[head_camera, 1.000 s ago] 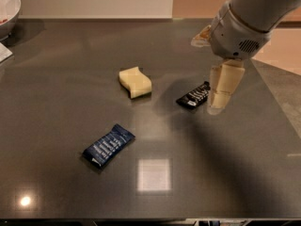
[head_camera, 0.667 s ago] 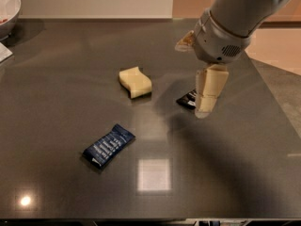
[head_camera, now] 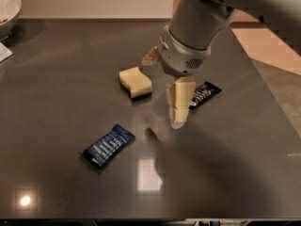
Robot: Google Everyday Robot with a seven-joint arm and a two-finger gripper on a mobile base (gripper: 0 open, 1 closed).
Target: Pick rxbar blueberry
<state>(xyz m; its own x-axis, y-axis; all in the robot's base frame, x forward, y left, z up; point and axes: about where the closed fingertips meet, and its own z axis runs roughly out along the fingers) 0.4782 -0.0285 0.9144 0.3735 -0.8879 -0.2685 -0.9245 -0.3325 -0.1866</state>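
Note:
The rxbar blueberry (head_camera: 109, 145) is a flat dark blue wrapper with white lettering. It lies at an angle on the dark table (head_camera: 56, 107), front left of centre. My gripper (head_camera: 178, 120) hangs down from the grey wrist over the middle of the table. It is to the right of and behind the blue bar, and well apart from it. It holds nothing that I can see.
A black-wrapped bar (head_camera: 203, 94) lies just right of the gripper. A yellow sponge (head_camera: 135, 82) lies to its left. A white bowl (head_camera: 7, 8) stands at the back left corner, with a white object (head_camera: 3, 53) below it. The table's right edge borders the floor.
The arm has moved left and toward the front, from over the black bar to the space between the sponge and the black bar. The objects have not moved.

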